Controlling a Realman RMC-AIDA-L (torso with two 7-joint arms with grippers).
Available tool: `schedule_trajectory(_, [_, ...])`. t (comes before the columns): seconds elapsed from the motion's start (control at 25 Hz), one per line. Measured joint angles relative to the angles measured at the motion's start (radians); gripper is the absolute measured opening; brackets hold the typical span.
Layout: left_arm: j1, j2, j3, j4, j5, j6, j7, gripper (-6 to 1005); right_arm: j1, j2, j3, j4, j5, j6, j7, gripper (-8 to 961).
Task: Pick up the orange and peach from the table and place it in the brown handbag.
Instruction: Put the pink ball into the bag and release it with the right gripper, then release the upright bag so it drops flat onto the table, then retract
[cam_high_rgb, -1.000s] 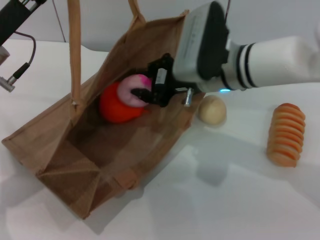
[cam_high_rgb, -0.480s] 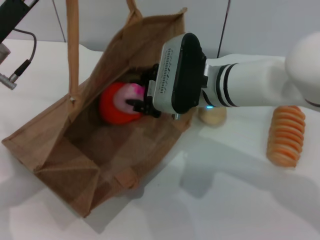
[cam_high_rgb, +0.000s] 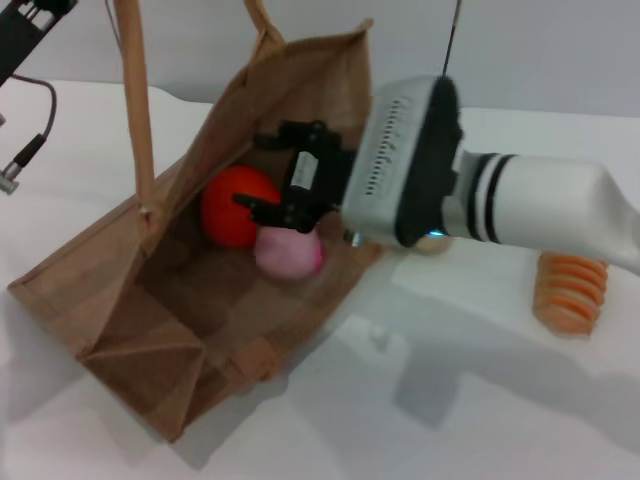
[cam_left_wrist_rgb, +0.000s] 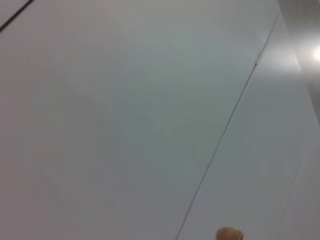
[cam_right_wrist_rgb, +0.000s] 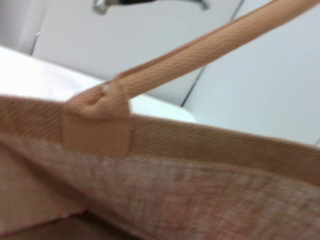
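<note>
Snagging on the woven wall or a loop handle looks like the main risk as the right gripper (cam_high_rgb: 283, 180) is working inside the brown handbag (cam_high_rgb: 120, 300); a tug could tip the bag and roll both fruits out. Its fingers are standing spread, holding nothing, just above the peach (cam_high_rgb: 288, 250), which is touching the orange (cam_high_rgb: 235, 205). The left gripper isn't showing.

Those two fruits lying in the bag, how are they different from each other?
The orange is bright orange-red; the peach is pale pink. The orange looks a bit larger than the peach. The orange lies deeper in the brown handbag; the peach lies nearer its opening, just below the right gripper, which is open and holds neither. Both are round, smooth-looking, and rest side by side inside the bag.
</note>
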Motion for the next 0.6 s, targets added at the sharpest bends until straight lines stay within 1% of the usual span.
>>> schedule_trajectory(0.08, [0.007,0.000,0.000,0.000,0.000,0.012,0.007,122,-0.046,-0.002,0.037,-0.027,0.013,-0.022,-0.033,669])
schedule_trajectory(0.16, [0.011,0.000,0.000,0.000,0.000,0.028,0.011,122,-0.103,-0.003,0.101,-0.051,0.016,-0.072,-0.054,696])
schedule_trajectory(0.2, [0.012,0.000,0.000,0.000,0.002,0.037,0.012,122,-0.131,-0.003,0.141,-0.059,0.016,-0.110,-0.057,710])
schedule_trajectory(0.32, [0.012,-0.003,0.002,0.000,0.008,0.061,0.015,122,-0.199,-0.003,0.284,-0.056,0.017,-0.256,-0.060,706])
schedule_trajectory(0.44, [0.014,-0.006,0.008,0.000,0.010,0.085,0.025,122,-0.231,-0.004,0.444,0.004,0.017,-0.432,-0.061,704])
schedule_trajectory(0.6, [0.014,-0.009,0.014,-0.009,0.021,0.101,0.065,122,-0.225,-0.006,0.678,0.159,0.018,-0.689,-0.098,703])
